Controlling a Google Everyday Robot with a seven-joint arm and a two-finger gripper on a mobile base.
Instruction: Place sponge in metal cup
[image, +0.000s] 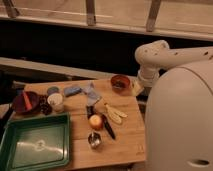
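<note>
Camera view: I'm reaching in from the right w/ my white arm (152, 57) bending down toward the far right corner of the wooden board (127, 150). My gripper (140, 85) is hanging well above the table at the end of that arm, just beside the brown bowl (120, 82). It's mostly hidden from here, so open or closed, I can't tell. A pale yellowish bit is showing btwn the bowl and my gripper; can't tell what it is.

The blue sponge (72, 90) is lying flat on the far left part of the board, well apart from my gripper. A grey-blue cloth (91, 94) is lying crumpled just right of it. The metal cup (94, 140) is standing upright nr the front edge of the board, mouth up, w/ an orange fruit (95, 121) just behind it and a black pen-like stick (108, 129) lying at an angle beside both. Sponge and cup are sitting well apart.

Pale banana-like pieces (114, 114) are lying right of the fruit. At the left, a white cup (56, 101) is standing nr a dark red bowl (26, 101). A green tray (37, 120) is sitting at the front left corner, next to the metal cup.
</note>
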